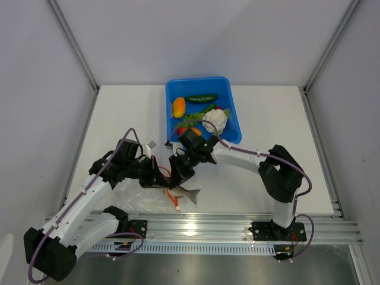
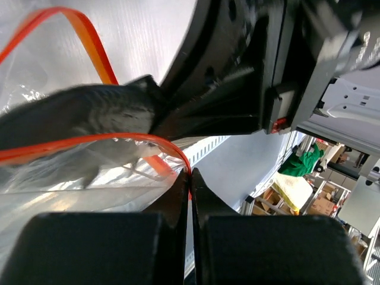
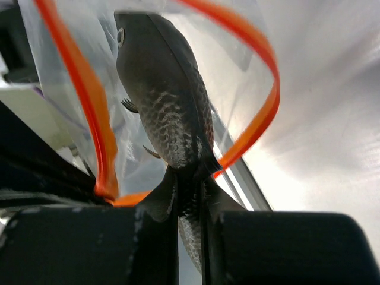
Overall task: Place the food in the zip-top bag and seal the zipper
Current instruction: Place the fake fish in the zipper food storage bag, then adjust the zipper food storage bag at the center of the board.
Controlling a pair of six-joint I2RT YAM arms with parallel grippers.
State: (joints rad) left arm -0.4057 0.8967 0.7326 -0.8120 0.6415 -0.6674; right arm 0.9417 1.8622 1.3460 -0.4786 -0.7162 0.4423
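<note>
My right gripper (image 1: 180,177) (image 3: 190,191) is shut on the middle of the grey fish (image 3: 165,101) (image 1: 187,193). The fish's head points into the open mouth of the clear zip-top bag (image 1: 139,200) (image 3: 148,160). The red-orange zipper (image 3: 95,124) loops around the fish. My left gripper (image 1: 159,178) (image 2: 190,178) is shut on the zipper strip (image 2: 119,139) and holds the mouth up. In the left wrist view the fish (image 2: 83,113) lies across the mouth. The other food lies in the blue tub: cauliflower (image 1: 216,119), orange-yellow pepper (image 1: 178,107), green chili (image 1: 200,98).
The blue tub (image 1: 173,89) stands at the back centre of the white table. A metal rail (image 1: 237,228) runs along the near edge, just in front of the bag. Grey walls close in the left, right and back.
</note>
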